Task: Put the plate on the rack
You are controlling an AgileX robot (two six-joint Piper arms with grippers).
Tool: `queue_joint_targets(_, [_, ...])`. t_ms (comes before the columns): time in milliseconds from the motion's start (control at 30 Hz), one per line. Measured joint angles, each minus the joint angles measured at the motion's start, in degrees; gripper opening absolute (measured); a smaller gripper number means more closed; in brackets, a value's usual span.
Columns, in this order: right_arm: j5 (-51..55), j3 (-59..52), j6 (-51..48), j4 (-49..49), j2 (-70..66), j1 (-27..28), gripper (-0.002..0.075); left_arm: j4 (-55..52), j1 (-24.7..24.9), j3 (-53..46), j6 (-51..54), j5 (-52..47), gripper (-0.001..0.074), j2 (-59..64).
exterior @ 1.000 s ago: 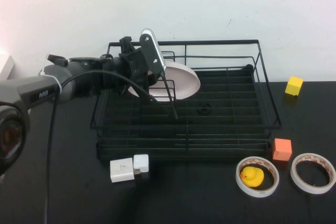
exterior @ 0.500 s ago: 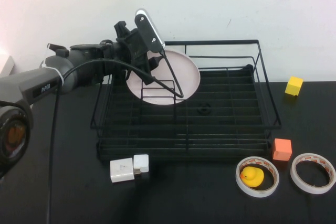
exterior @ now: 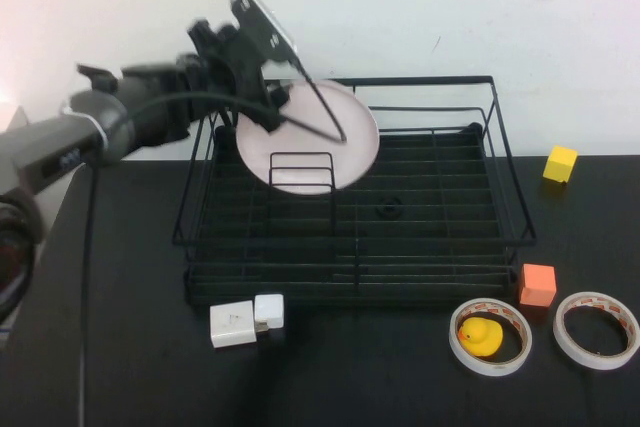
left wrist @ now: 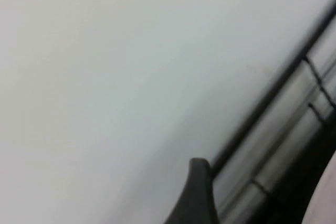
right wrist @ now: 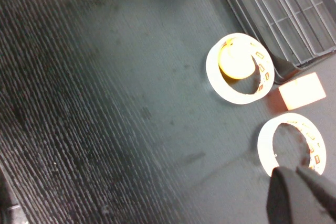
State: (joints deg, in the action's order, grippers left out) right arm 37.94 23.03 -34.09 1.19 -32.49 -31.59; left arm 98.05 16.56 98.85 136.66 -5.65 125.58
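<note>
The pale pink-white plate (exterior: 318,142) stands on edge at the back left of the black wire rack (exterior: 512,209), propped behind the small wire loop holder (exterior: 301,171). My left gripper (exterior: 268,97) hovers by the plate's upper left rim, above the rack's back rail, and it is open. In the left wrist view only one dark finger (left wrist: 198,195) shows, with the rack's rail (left wrist: 273,95) and a sliver of the plate (left wrist: 326,205) beyond it. My right gripper (right wrist: 300,181) is out of the high view; it is shut and empty, high above the table.
In front of the rack lie a white charger block (exterior: 245,321), a tape ring (exterior: 489,335) with a yellow duck inside, a second tape ring (exterior: 597,330) and an orange cube (exterior: 537,284). A yellow cube (exterior: 560,163) sits at the back right. The white wall stands close behind.
The plate went from tilted to upright against the loop holder. My left gripper rose and drew back to the left, its jaws widening. The right arm stayed still.
</note>
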Motion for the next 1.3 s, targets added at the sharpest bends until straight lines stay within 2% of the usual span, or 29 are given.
queue_joint_targets(133, [-0.1,0.0,0.0,0.0,0.0,0.0,0.0000,0.4,0.0,0.0,-5.5,5.7,0.0557,-4.0])
queue_joint_targets(300, [-0.2,0.0,0.0,0.0,0.0,0.0,0.0000,1.5,1.5,0.0,-9.9,17.8,0.0557,-8.3])
queue_joint_targets(500, [-0.6,0.0,0.0,0.0,0.0,0.0,0.0000,2.1,4.0,0.0,-10.4,22.8,0.0539,-9.1])
queue_joint_targets(567, [-0.6,0.0,0.0,0.0,0.0,0.0,0.0000,2.2,5.7,0.0,-10.1,25.5,0.0491,-9.1])
queue_joint_targets(633, [-0.6,0.0,0.0,0.0,0.0,0.0,0.0000,2.4,7.8,0.0,-9.3,29.1,0.0413,-9.2])
queue_joint_targets(800, [-1.1,0.0,0.0,0.0,0.0,0.0,0.0000,3.1,12.4,0.0,-8.9,38.7,0.0102,-10.7])
queue_joint_targets(867, [-1.1,0.0,0.0,0.0,0.0,0.0,0.0000,3.5,13.3,0.0,-8.9,41.1,0.0043,-12.0])
queue_joint_targets(1067, [-1.5,0.0,0.0,-0.1,0.0,0.0,0.0000,3.8,14.7,-1.7,-9.9,43.9,0.0004,-18.5])
queue_joint_targets(1300, [-1.9,0.0,0.0,-1.2,0.0,0.0,0.0000,3.8,14.7,-15.1,-15.0,40.9,0.0000,-33.7])
